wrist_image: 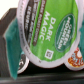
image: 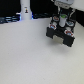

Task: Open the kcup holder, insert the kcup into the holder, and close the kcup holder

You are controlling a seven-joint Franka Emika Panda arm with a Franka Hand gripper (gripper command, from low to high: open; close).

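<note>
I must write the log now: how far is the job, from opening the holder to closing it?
Done, it seems: the kcup holder appears open, with round slots showing in the wrist view. In hand: the gripper hangs over the holder, and the kcup fills the wrist view just above other pods, so it looks held, with the fingers showing on either side. Left: seat the kcup and close the holder.

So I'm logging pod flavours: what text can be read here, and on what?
"DARK MAGIC": on the green lid of the kcup.
"GREEN MOUNTAIN": on the same lid, curved near its edge.
Smaller print on the lid: too blurred to read.
Exterior view: nothing legible.
</note>
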